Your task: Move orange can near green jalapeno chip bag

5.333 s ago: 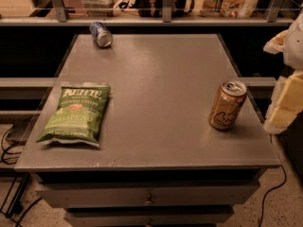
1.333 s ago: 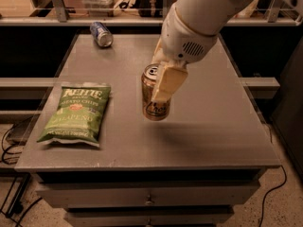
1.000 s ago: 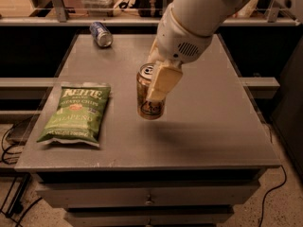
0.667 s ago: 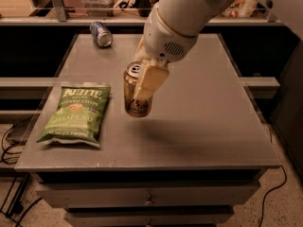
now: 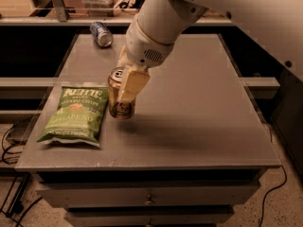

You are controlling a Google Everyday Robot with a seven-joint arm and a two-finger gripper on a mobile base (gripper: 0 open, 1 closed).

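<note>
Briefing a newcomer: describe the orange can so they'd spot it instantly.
On the grey table, look just beside the green chip bag. The orange can is upright there in the robot's tool; the blue can lies toppled at the far edge.

The gripper [image 5: 124, 94], opening around the orange can [image 5: 114, 91] just right of the green jalapeno chip bag [image 5: 75, 113], covers the can's right side with its near finger [image 5: 132, 83]. The far finger is hidden. The arm [image 5: 199, 8] runs off the right edge. The far blue can [image 5: 101, 33] has unreadable lettering.
</note>
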